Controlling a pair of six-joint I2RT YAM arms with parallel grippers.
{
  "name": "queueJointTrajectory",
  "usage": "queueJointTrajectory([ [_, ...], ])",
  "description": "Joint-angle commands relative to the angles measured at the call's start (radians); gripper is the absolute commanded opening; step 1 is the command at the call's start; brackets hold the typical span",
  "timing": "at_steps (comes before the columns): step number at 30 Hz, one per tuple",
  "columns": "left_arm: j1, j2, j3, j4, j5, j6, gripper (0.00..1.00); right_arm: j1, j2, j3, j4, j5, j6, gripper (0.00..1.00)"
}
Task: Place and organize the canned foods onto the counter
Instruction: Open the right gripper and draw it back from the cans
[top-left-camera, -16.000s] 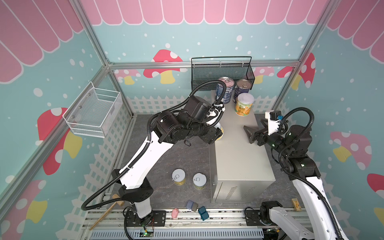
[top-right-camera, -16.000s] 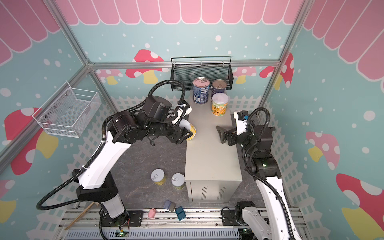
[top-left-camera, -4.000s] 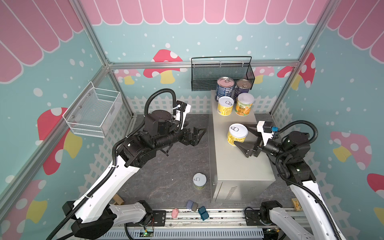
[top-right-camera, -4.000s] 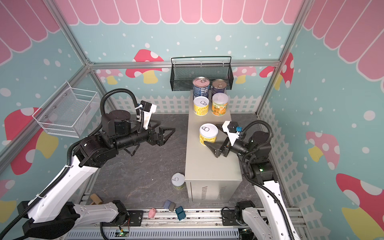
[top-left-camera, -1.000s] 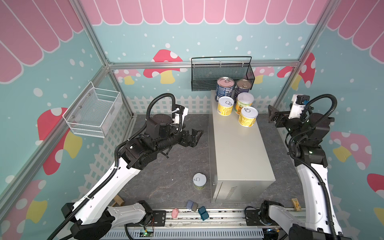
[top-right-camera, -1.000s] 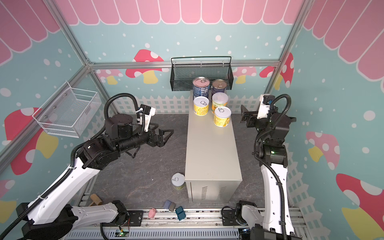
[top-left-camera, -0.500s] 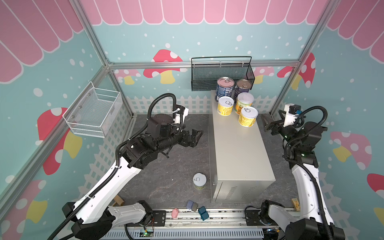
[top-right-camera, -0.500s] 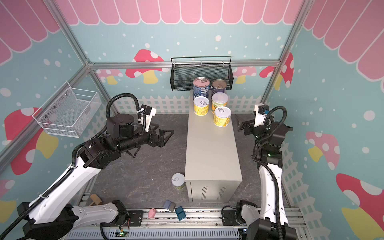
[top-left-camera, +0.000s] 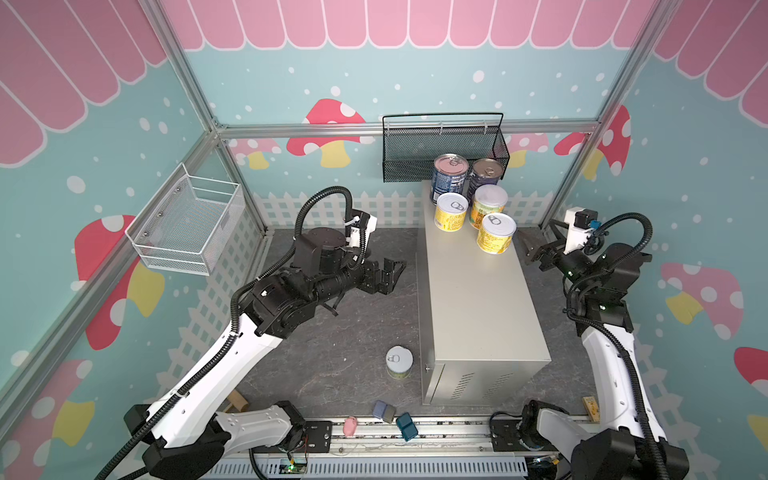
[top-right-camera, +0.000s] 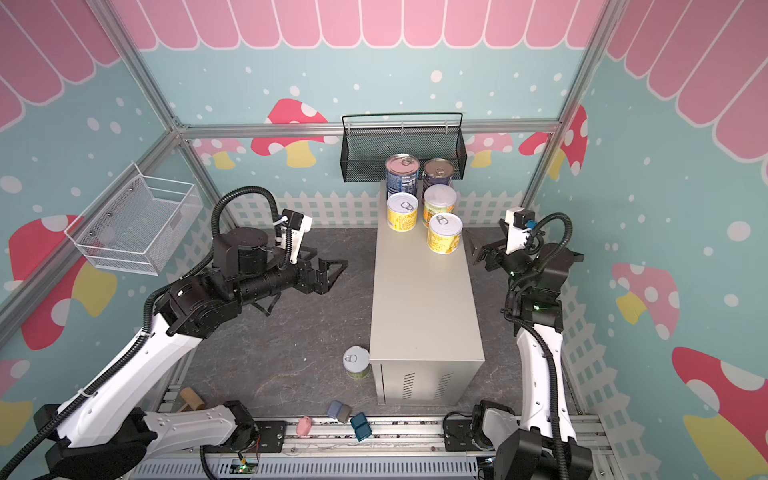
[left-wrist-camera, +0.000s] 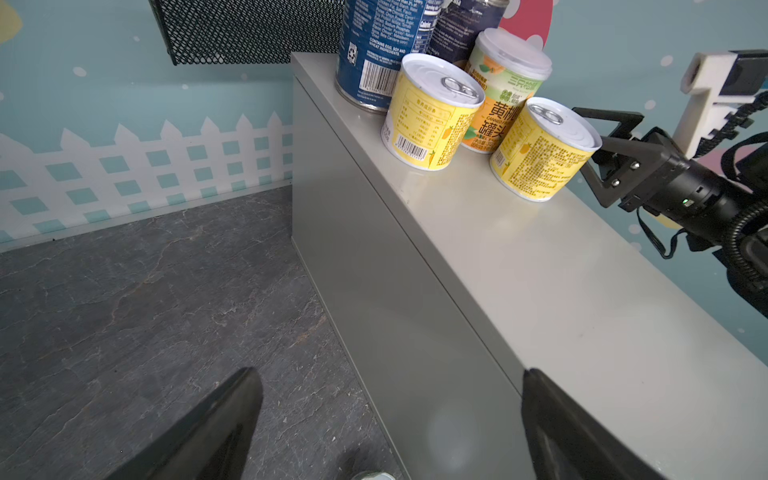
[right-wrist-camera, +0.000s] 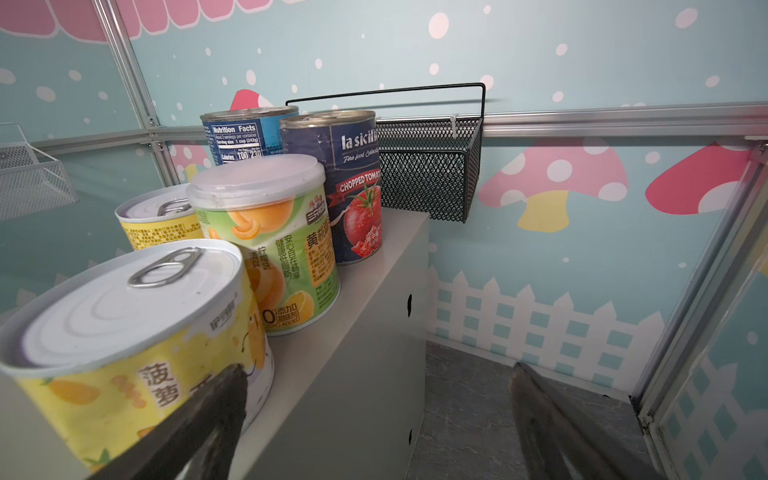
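Closest to the robot's bases, 3 small blocks lie by the front rail: a pink block (top-left-camera: 350, 426), a grey-blue block (top-left-camera: 383, 410) and a teal block (top-left-camera: 406, 427). Just behind them, 1 short can (top-left-camera: 399, 362) stands upright on the dark floor (top-left-camera: 353, 324). It is just beside the front left corner of the surface (top-left-camera: 478, 307), a beige-grey cabinet with vent slots on its front. Whether can and cabinet touch I cannot tell.

Farther in, the left claw (top-left-camera: 395, 274) hangs over the floor to the left of the surface, jaws wide apart and holding nothing. Across the cabinet, the right claw (top-left-camera: 535, 244) hovers just off the right edge, jaws likewise spread and empty.

5 cans stand upright in a cluster at the far end of the surface. The closest yellow can (top-left-camera: 495, 235) is near the right claw. Behind it come a second yellow can (top-left-camera: 451, 212) on the left and a peach can (top-left-camera: 488, 203) with a pale plastic lid on the right. At the back, 2 taller blue cans (top-left-camera: 451, 176) stand side by side.

Behind those, a black mesh basket (top-left-camera: 440, 145) hangs on the back wall. A white wire basket (top-left-camera: 187, 224) hangs on the left wall.
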Motion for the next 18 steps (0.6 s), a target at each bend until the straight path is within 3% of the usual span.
queueJointTrajectory([
  [1, 0.005, 0.003, 0.009, -0.007, 0.002, -0.009, 0.98, 0.000, 0.006, -0.005, 0.033, -0.040, 0.007, 1.00],
  [18, 0.005, -0.002, -0.008, 0.001, 0.003, -0.016, 0.98, 0.019, -0.001, -0.005, 0.031, -0.047, 0.000, 1.00],
])
